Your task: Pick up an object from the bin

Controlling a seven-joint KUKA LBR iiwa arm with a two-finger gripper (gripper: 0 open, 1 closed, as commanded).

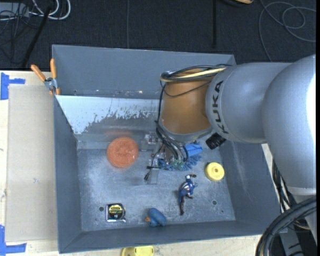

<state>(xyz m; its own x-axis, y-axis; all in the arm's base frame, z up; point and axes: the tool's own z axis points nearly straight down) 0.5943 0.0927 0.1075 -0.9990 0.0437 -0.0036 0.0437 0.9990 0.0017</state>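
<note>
Hanging low in the grey metal bin [69, 185], the gripper [152, 170] sits just right of the fuzzy round orange disc [121, 152]. Open or closed? Cannot tell.

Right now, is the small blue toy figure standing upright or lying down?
Lying down: the small blue toy figure is stretched flat on the floor of the grey metal bin.
</note>
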